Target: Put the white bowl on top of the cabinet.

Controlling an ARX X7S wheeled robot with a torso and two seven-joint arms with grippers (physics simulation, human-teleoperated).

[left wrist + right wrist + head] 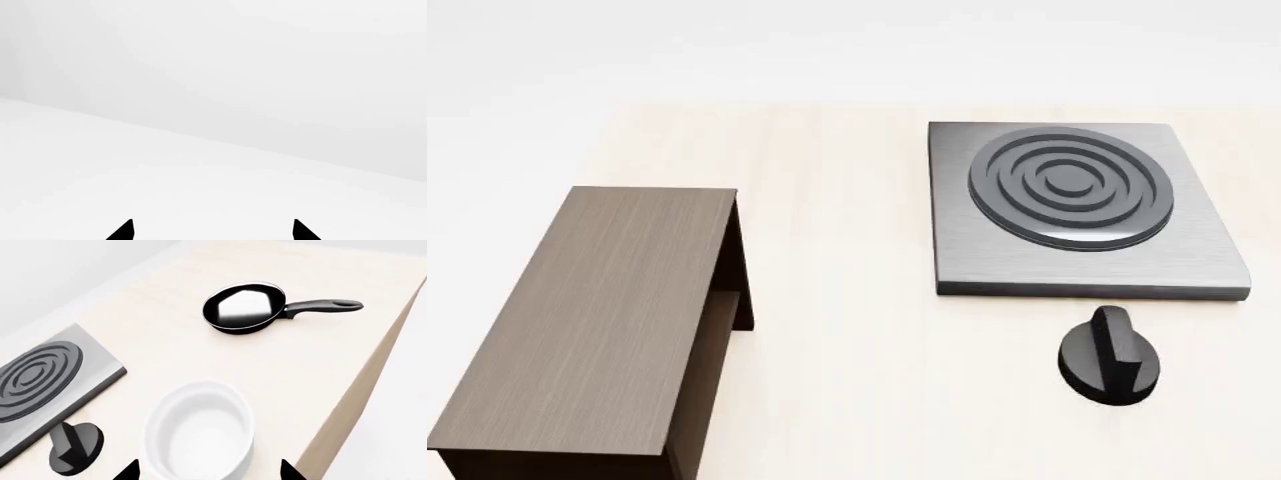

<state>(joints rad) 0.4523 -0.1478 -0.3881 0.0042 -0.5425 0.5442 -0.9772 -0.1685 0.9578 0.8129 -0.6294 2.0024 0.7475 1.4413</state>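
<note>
The white bowl (200,432) stands upright and empty on the pale table, seen only in the right wrist view. My right gripper (208,471) is open, its two black fingertips (128,471) apart on either side of the bowl's near rim, not touching it. The dark brown cabinet (601,320) stands at the left of the head view, its flat top bare. My left gripper (212,230) is open and empty, facing plain white background. Neither gripper nor the bowl shows in the head view.
A grey square stove plate (1081,210) with ringed burner lies at the right of the table, with a black knob (1110,355) in front of it. A black frying pan (243,307) lies beyond the bowl. The table edge (360,390) runs close beside the bowl.
</note>
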